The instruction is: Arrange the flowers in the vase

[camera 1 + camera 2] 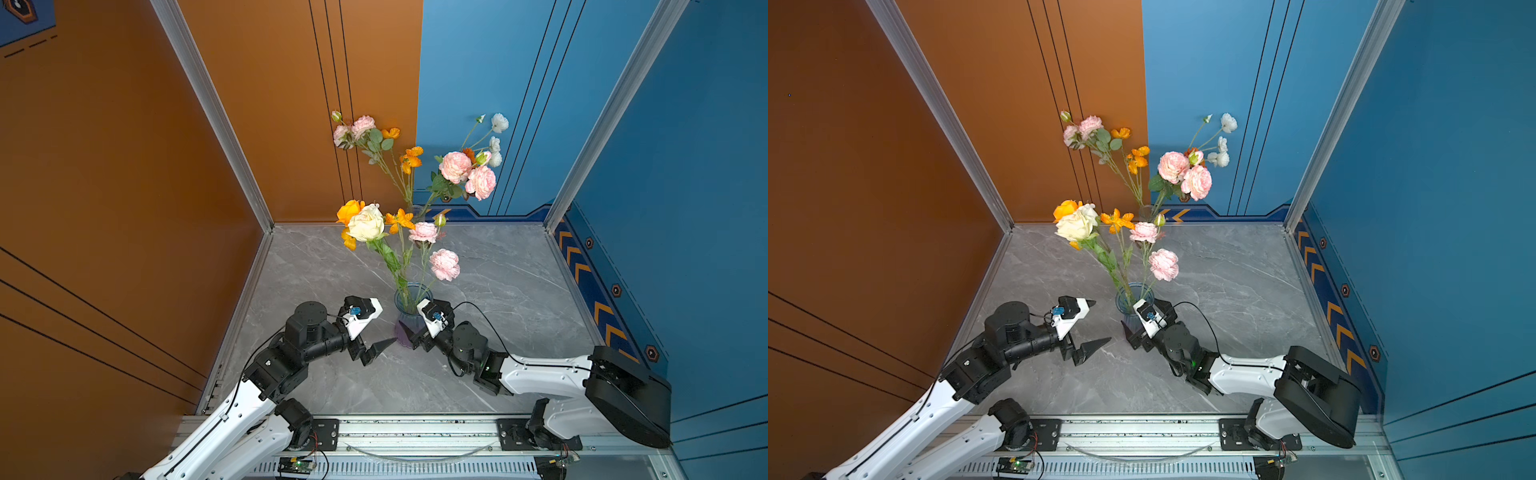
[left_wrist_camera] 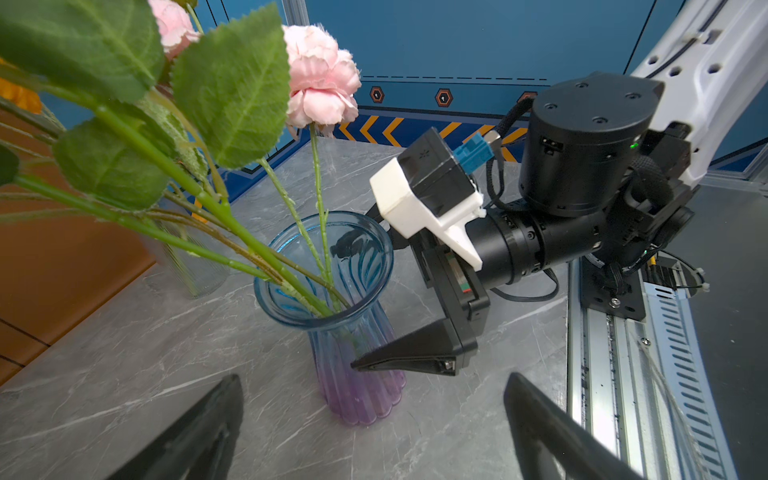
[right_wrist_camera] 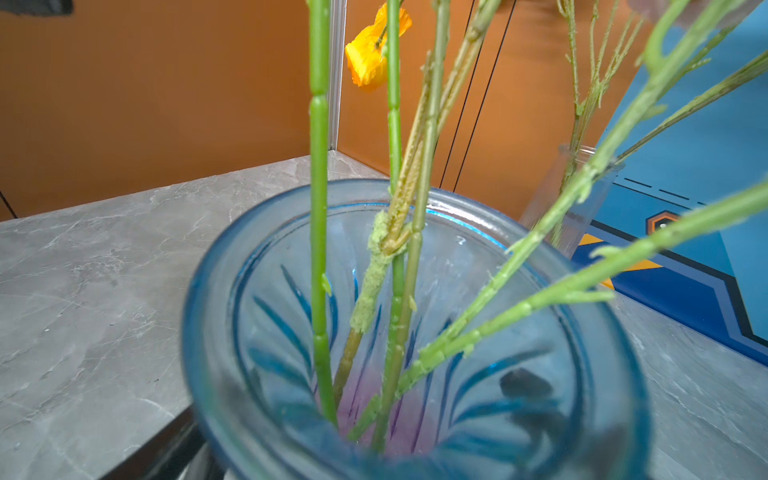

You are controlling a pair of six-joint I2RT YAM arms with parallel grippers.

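The flowers (image 1: 424,232) stand in the vase (image 2: 353,395), another vase (image 2: 195,270) behind.

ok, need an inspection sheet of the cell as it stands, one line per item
Surface: grey marble tabletop, carrying two vases.
Job's things: flowers stand with stems in the blue vase; second bunch in a clear vase at the back. None lying loose.
Clutter: nothing seen on the tabletop; clear curved strip on the front rail.
Grippers: left claw open, empty, beside the blue vase. Right claw open, jaws either side of the blue vase; contact unclear.
Cables: black wrist cable loops free behind the right claw, away from the stems.
Surroundings: orange wall, blue wall, aluminium frame posts.
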